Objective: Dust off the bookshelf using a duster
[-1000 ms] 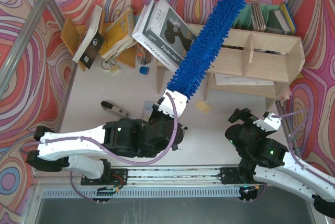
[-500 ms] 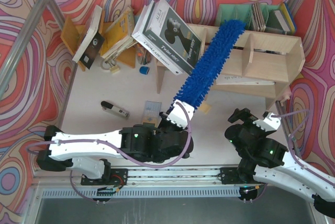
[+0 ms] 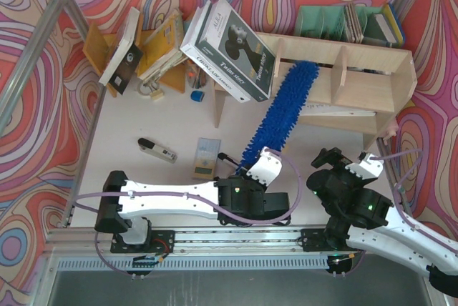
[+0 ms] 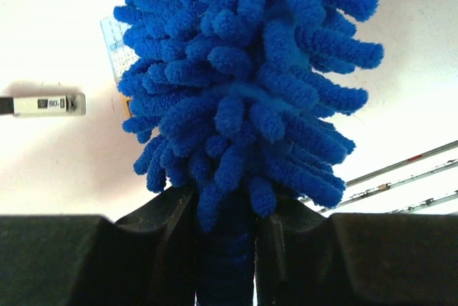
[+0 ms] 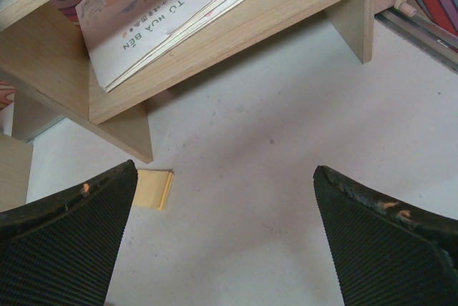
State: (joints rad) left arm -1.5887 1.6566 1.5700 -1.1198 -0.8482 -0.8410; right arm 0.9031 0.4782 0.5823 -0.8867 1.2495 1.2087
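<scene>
The blue fluffy duster (image 3: 283, 109) slants from my left gripper (image 3: 259, 164) up and right, its tip at the upper left compartment of the pale plywood bookshelf (image 3: 372, 95). In the left wrist view my left gripper (image 4: 225, 231) is shut on the duster's handle, with the chenille head (image 4: 243, 70) filling the frame above. My right gripper (image 3: 330, 159) is open and empty, low in front of the bookshelf's right end. In the right wrist view its fingers (image 5: 71, 227) frame bare table below the bookshelf (image 5: 215, 41).
A thin book (image 5: 157, 20) lies flat in the shelf's lower right compartment. A yellow pad (image 5: 154, 189) lies by the shelf foot. A large book (image 3: 229, 48) leans on the shelf's left end. A stapler (image 3: 156, 150), a small booklet (image 3: 206, 158) and a wooden book rack (image 3: 136, 48) sit left.
My left arm has swung right and lowered the duster. Its head came down from above the shelf's top to the upper left compartment. The right arm has not moved.
</scene>
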